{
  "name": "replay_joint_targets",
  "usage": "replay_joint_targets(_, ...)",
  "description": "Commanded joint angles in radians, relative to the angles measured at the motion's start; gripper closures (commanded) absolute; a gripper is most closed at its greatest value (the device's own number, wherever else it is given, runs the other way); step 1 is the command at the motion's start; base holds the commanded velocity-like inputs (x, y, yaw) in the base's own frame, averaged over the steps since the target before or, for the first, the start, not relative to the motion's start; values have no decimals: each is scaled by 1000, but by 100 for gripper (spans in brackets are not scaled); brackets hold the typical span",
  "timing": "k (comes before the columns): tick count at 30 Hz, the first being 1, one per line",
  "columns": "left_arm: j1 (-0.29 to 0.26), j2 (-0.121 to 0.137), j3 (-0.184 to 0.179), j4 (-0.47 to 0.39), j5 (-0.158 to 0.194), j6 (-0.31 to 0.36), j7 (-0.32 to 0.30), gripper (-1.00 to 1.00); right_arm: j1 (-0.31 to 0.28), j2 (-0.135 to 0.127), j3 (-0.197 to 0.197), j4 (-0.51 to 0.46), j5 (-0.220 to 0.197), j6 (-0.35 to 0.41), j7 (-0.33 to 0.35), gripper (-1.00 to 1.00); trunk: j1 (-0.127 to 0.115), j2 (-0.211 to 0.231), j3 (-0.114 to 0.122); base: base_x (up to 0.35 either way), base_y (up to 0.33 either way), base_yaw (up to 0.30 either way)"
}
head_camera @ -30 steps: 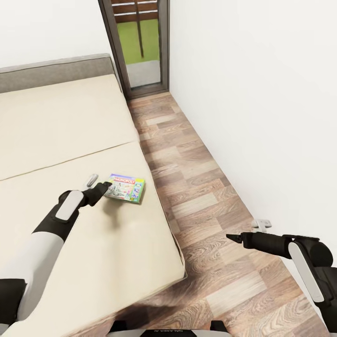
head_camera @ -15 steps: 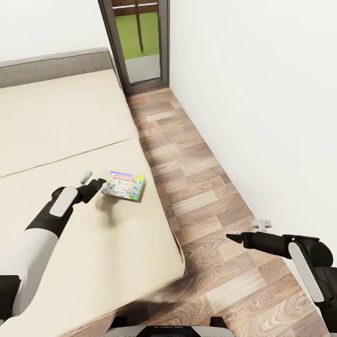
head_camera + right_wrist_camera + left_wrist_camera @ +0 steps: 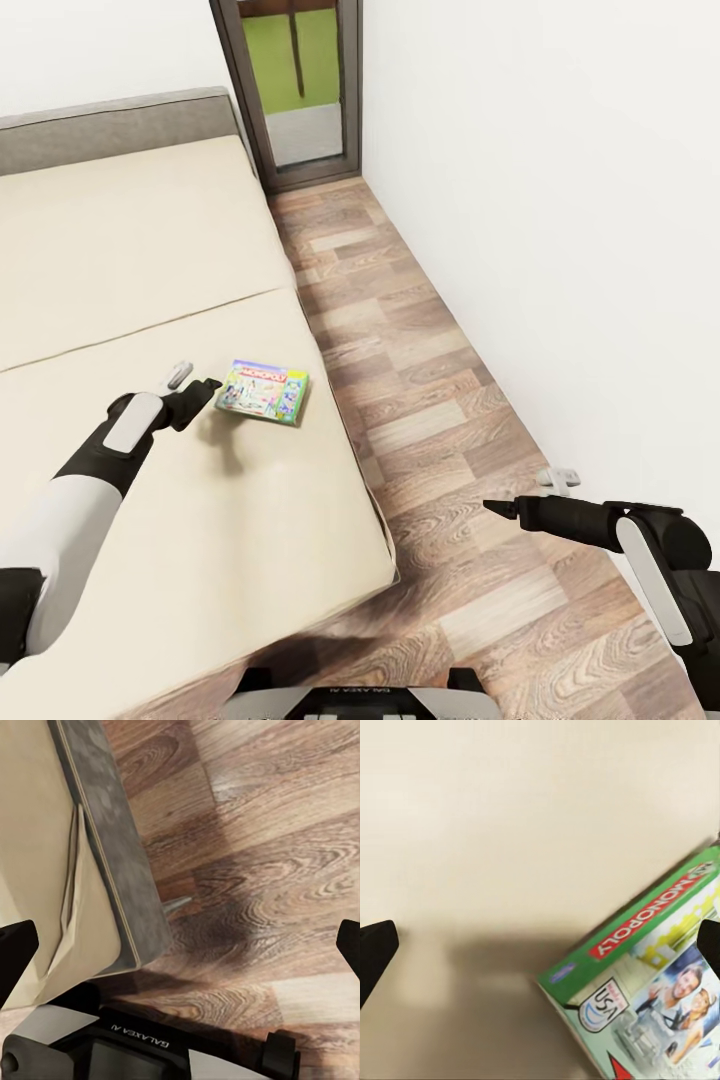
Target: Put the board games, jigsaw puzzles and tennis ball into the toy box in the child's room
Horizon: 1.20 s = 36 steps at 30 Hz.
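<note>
Centre-left of the head frame: my left gripper [image 3: 207,385] sits over the bed [image 3: 140,300], tips pointing at the board game [image 3: 264,391], just short of its near edge. I can't tell from here whether it touches the box. Left wrist view shows both fingertips [image 3: 375,954] at the opposite frame edges, so the jaws are spread wide and hold nothing. Board game [image 3: 649,975] fills the lower right of that view: green Monopoly box, lying flat on the beige mattress, one corner toward me.

Head view puts the game near the bed's right edge, roughly mid-height in the frame, slightly skewed to the bed edge.

Lower right of the head frame: my right gripper [image 3: 503,508] hangs over the wood floor [image 3: 420,380], well apart from the bed. Right wrist view has its fingertips [image 3: 16,952] wide apart at the frame edges, empty. Same view shows the bed corner [image 3: 97,855], grey frame under the mattress, and my own base [image 3: 127,1046] below.

Glass door [image 3: 295,90] at top centre, white wall [image 3: 560,200] on the right.
</note>
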Motion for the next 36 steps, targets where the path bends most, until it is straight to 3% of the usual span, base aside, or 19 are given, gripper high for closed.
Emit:
replay_joint_targets(1, -5, 2, -6, 6, 11, -1, 9, -100, -1, 0, -1, -1, 8, 4, 10, -100, 0, 0, -2, 0, 0, 0)
replay_joint_targets(17, -59, 3, -12, 89, 6, -8, 2, -100, 1, 0, -1, -10, 8, 4, 11, -100, 0, 0, -28, 0, 0, 0)
replay_joint_targets(29, -99, -2, -13, 144, -47, -12, -4, -100, 5, 0, -1, -16, 7, 4, 11, -100, 0, 0, -48, 0, 0, 0)
replay_joint_targets(36, -112, -3, -13, 151, -59, -13, -4, -100, 7, 0, -2, -18, 7, 4, 10, -100, 0, 0, -59, 0, 0, 0)
